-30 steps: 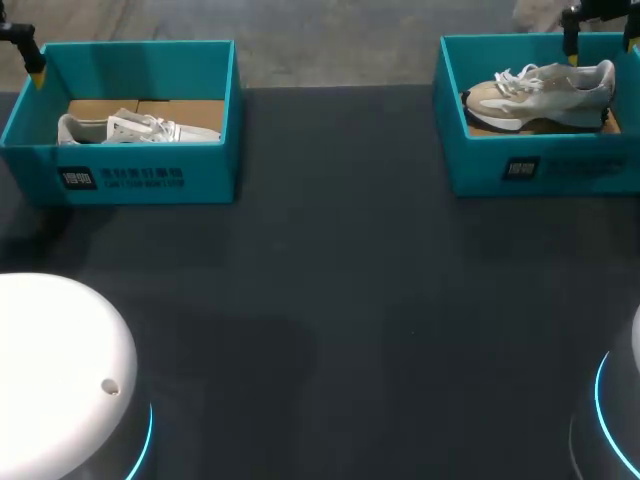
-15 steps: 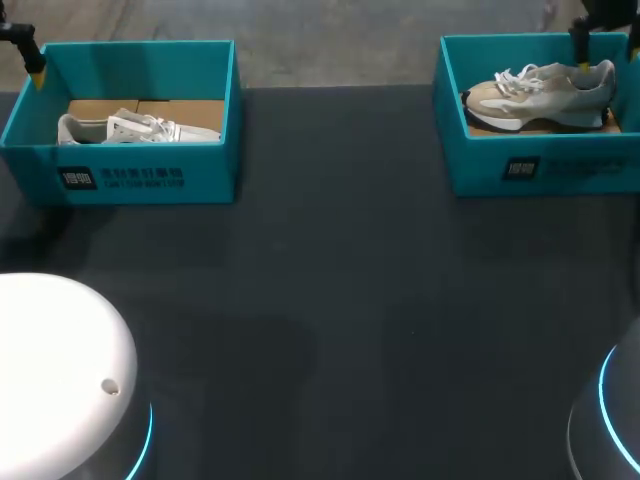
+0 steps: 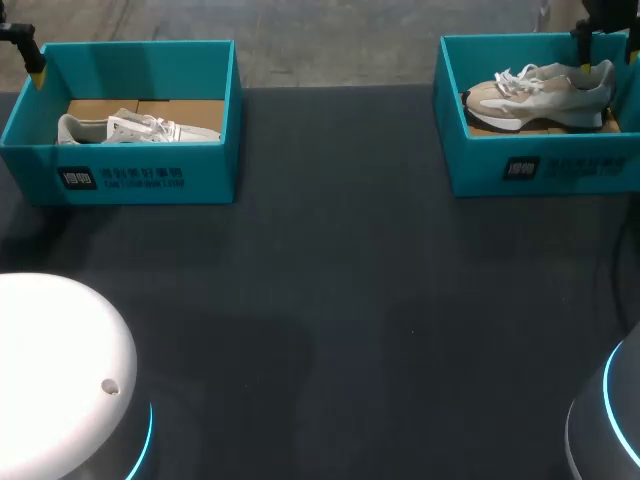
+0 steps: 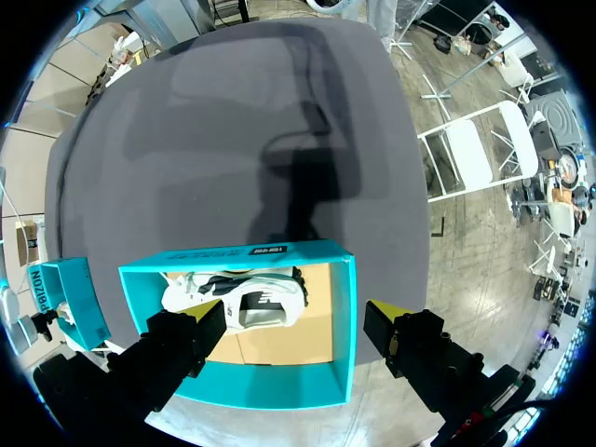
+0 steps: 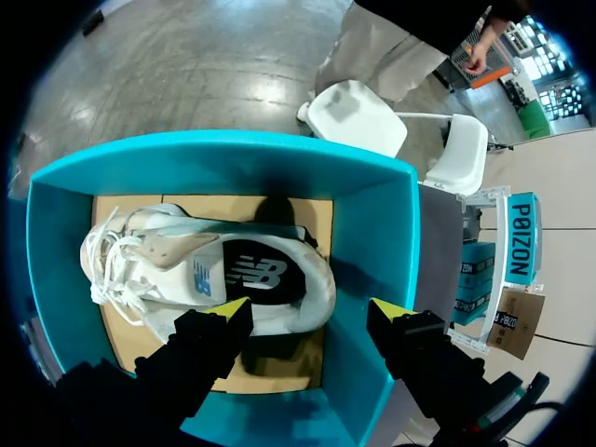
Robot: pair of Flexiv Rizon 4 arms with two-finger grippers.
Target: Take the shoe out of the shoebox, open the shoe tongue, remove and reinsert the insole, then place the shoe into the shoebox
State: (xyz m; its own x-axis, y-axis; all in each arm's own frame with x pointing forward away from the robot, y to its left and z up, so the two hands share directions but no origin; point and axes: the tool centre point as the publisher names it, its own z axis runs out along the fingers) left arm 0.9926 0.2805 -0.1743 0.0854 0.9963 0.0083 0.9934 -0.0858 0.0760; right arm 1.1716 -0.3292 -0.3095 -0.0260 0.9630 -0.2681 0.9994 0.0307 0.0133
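Our right jaws hang open over the heel of the shoe, which lies in its shoebox; left jaws are open too. One side hangs above the box wall — descending, it could strike the rim or drag the box.

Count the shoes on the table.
2. A white shoe lies in the left box; a beige shoe lies in the right box. The wrist views show none hidden.

Dark table w/ 2 teal boxes at far edge: left shoebox, right shoebox.
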